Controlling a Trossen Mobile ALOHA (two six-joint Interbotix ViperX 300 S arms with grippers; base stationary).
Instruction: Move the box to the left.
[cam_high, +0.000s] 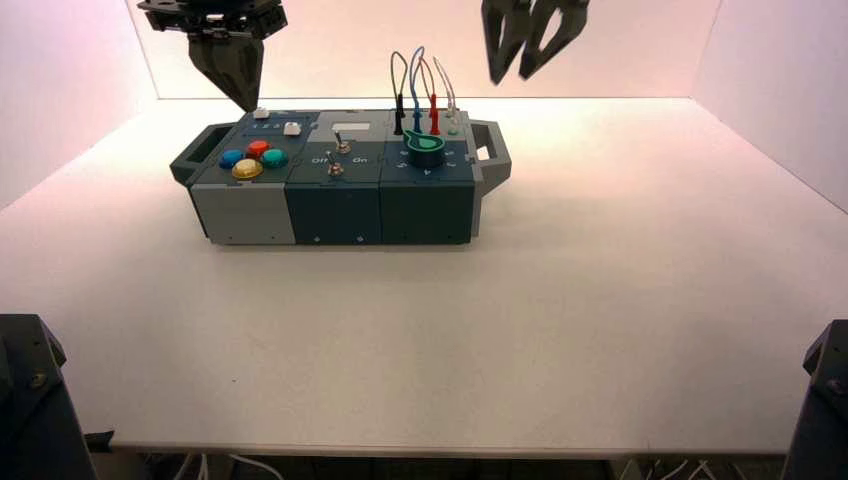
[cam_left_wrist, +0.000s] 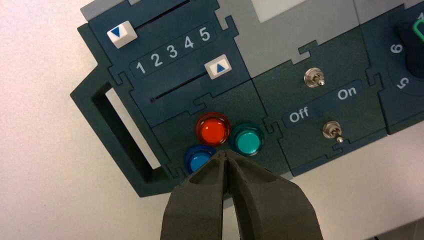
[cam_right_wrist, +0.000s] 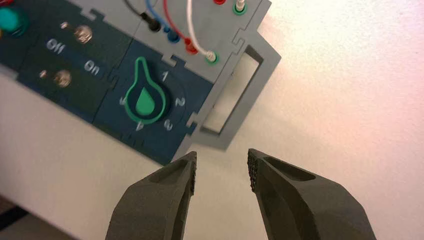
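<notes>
The box (cam_high: 340, 180) reads "Off", "On", "1 2 3 4 5"; left gripper (cam_left_wrist: 226, 157) jaws clenched, right gripper (cam_right_wrist: 221, 167) jaws released.

White table (cam_high: 620, 330) with a plain matte top, walled by pale panels at the back and sides, the box (cam_high: 340, 180) resting flat on its far left part, long side facing the near edge, nothing else lying on it

The right gripper (cam_right_wrist: 221, 167) hangs above the white tabletop (cam_right_wrist: 350, 100), jaws parted, near the box's (cam_right_wrist: 150, 135) grey end handle (cam_right_wrist: 240, 95) (green knob (cam_right_wrist: 145, 102) alongside).
</notes>
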